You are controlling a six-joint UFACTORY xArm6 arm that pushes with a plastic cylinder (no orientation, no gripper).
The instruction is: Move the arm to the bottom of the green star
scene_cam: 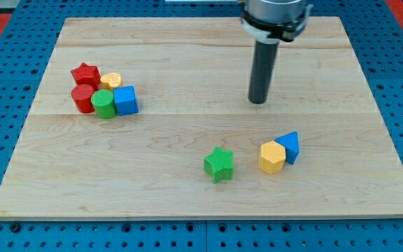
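The green star [219, 164] lies on the wooden board [201, 119], below the middle and slightly to the view's right. My tip [258, 101] rests on the board above and to the right of the star, well apart from it and touching no block. The dark rod rises from the tip to the view's top.
A yellow hexagon [272, 157] and a blue triangle [290, 146] sit together right of the star. At the left a cluster holds a red star [85, 73], yellow block [111, 79], red cylinder [83, 98], green cylinder [103, 103] and blue cube [126, 100].
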